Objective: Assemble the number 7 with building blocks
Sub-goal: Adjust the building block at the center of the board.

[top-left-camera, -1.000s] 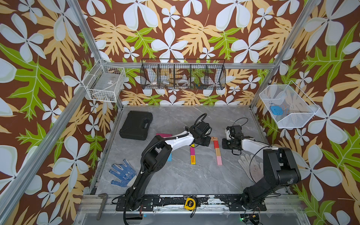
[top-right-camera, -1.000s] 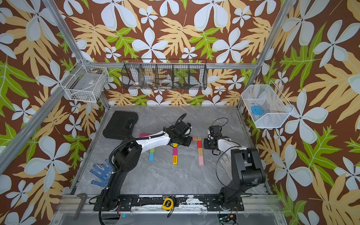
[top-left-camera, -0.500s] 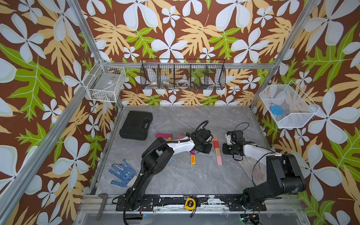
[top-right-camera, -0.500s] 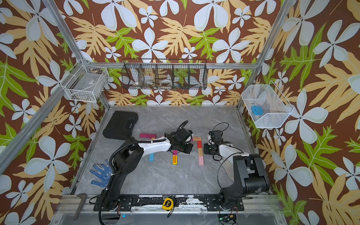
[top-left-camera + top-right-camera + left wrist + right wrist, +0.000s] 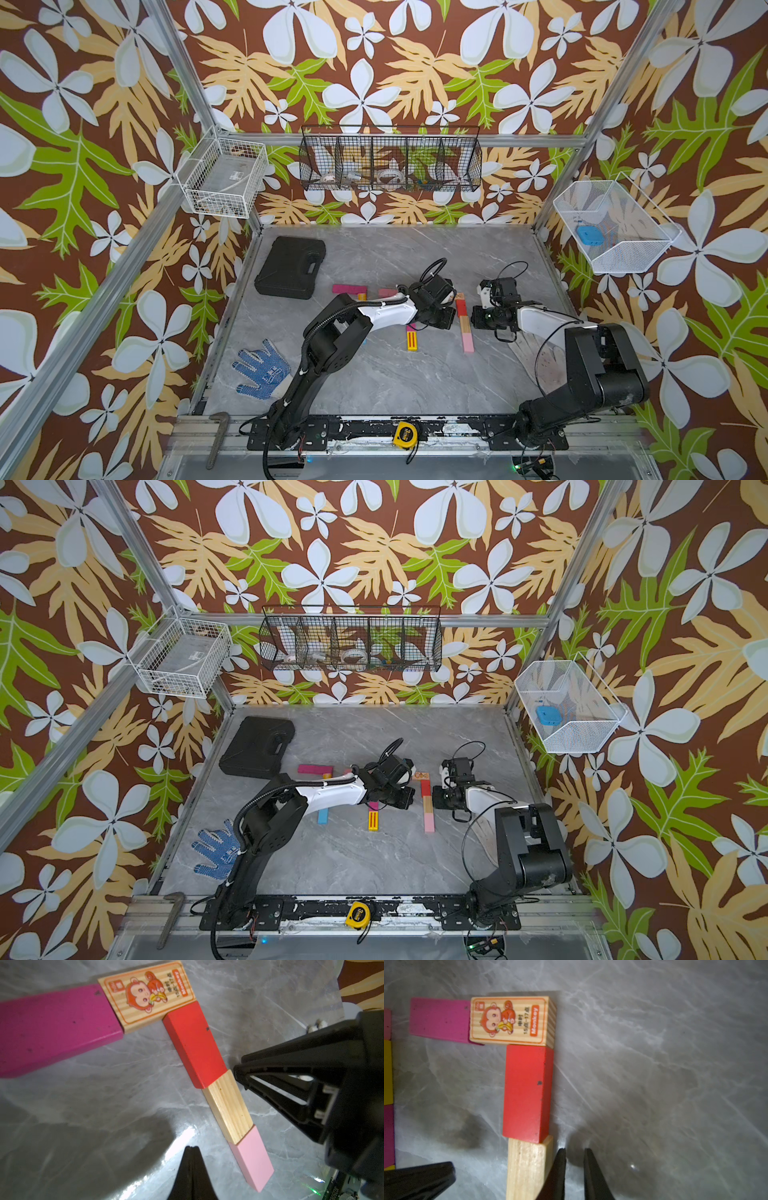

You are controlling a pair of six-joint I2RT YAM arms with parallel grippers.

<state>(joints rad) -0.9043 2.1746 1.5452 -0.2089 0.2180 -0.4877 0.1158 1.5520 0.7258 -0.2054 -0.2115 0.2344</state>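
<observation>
A grey marbled worktop is sitting inside a frame walled with leaf-and-flower print, and just right of its centre the building blocks are already lying flat in the shape of a 7. The magenta block and the monkey block are forming the top bar end to end, with the magenta end sitting slightly askew at the joint. From the monkey block's near side the red block, the plain wood block and the pink block are running toward the near edge as the stem, each touching the next.

The left end effector is hanging closed, tips pressed together and gripping nothing, over bare worktop inside the angle of the 7. The right end effector is all but closed, with only a slit between its tips. It is empty and low beside the stem on the right-edge side, near the red-to-wood seam; whether it is touching the wood I cannot tell.

The figure is looking nearly finished. What is left seems to be squaring the bar and trimming the stem's line. The yellow block, the blue block and another magenta block are lying in lines with other blocks to the left of the figure
</observation>
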